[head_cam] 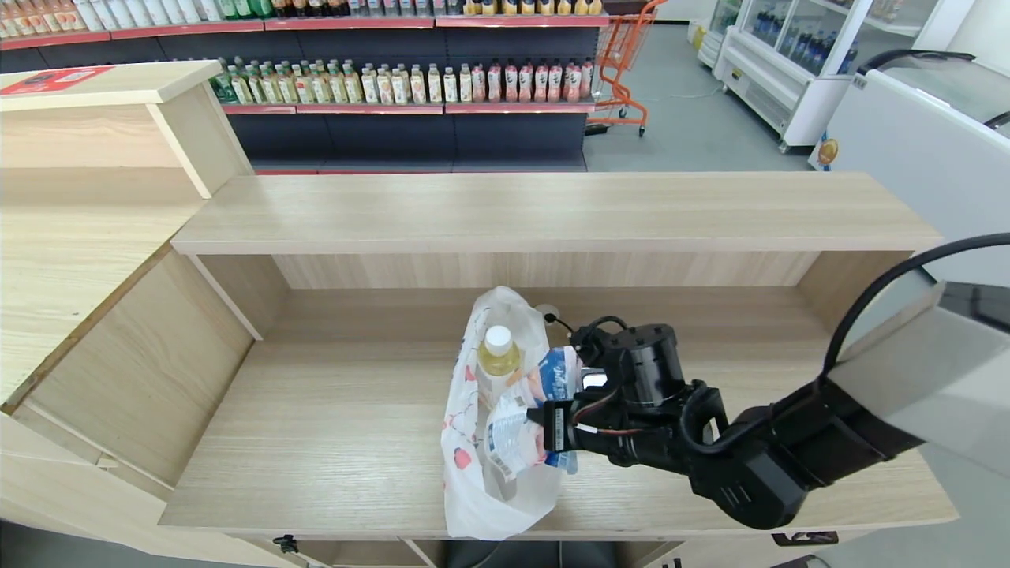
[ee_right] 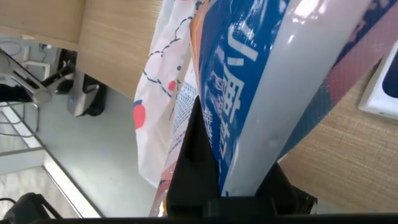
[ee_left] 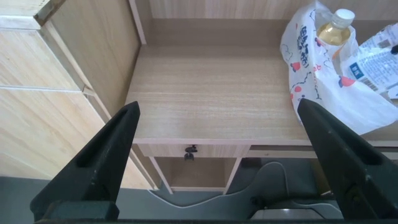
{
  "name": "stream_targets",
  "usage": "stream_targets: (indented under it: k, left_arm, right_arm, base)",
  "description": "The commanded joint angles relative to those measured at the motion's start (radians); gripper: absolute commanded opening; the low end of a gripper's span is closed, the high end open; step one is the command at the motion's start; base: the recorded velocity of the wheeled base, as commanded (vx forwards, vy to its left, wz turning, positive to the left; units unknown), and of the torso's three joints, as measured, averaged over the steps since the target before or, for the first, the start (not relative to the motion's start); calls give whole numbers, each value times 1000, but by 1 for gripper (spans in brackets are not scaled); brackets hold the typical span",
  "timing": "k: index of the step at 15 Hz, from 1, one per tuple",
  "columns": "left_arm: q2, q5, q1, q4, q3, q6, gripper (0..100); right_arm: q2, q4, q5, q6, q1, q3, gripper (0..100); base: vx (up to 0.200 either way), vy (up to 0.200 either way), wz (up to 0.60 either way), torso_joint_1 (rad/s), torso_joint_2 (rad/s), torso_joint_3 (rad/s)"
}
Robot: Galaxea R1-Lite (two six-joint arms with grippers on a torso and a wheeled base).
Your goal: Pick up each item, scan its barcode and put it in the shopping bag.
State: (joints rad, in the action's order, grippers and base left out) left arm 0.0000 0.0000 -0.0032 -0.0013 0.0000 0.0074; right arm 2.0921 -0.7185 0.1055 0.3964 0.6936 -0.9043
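Right tool (head_cam: 546, 430) grips packet (head_cam: 509, 442) over shopping bag (head_cam: 461, 477); bottle (head_cam: 499, 355) inside.

We look over a pale wooden table (head_cam: 316, 442) with a raised ledge (head_cam: 552, 209) along its far side and a taller wooden counter (head_cam: 79, 237) on the left. Beyond it run dark shop shelves (head_cam: 410, 134) lined with bottles (head_cam: 394, 83). An orange trolley (head_cam: 619, 47) stands on the grey floor (head_cam: 694, 134), near white glass-door fridges (head_cam: 789, 71) and a white chest freezer (head_cam: 915, 150).
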Motion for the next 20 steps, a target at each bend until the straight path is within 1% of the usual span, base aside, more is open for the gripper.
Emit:
stream_targets:
  k: [1,5,8,9,10,13,15,16,18,19,20]
  left_arm:
    - [2,0,0,0,0,0,100]
    - [0,0,0,0,0,-1,100]
    - [0,0,0,0,0,0,100]
    - [2,0,0,0,0,0,100]
    - [0,0,0,0,0,-1,100]
    - [0,0,0,0,0,-1,100]
    - [0,0,0,0,0,-1,100]
    - [0,0,0,0,0,-1,100]
    - [2,0,0,0,0,0,100]
    - [0,0,0,0,0,-1,100]
    - [0,0,0,0,0,0,100]
  right_arm:
    - [112,-9,-20,-53,-2,-54,0]
    - [192,-15,-32,-62,15,-151,0]
    - [207,-33,-37,-64,27,-159,0]
    - [200,-44,-37,-56,30,-174,100]
    - [184,-65,-35,-42,30,-183,100]
    - [59,-61,-24,68,24,-154,100]
    - [-32,-62,-12,73,15,-105,100]
    - [-99,-61,-10,73,-5,-58,100]
    - [-256,-59,-13,67,-88,91,100]
    - [-353,-47,-18,44,-154,165,100]
    - [-475,10,-23,-51,-250,242,100]
  base:
    - [0,0,0,0,0,0]
    - [0,0,0,0,0,0]
    - [0,0,0,0,0,0]
    - [0,0,0,0,0,0]
    - [0,0,0,0,0,0]
    - [0,0,0,0,0,0]
    - [0,0,0,0,0,0]
    - [0,0,0,0,0,0]
    - [0,0,0,0,0,0]
    - [0,0,0,0,0,0]
    - [0,0,0,0,0,0]
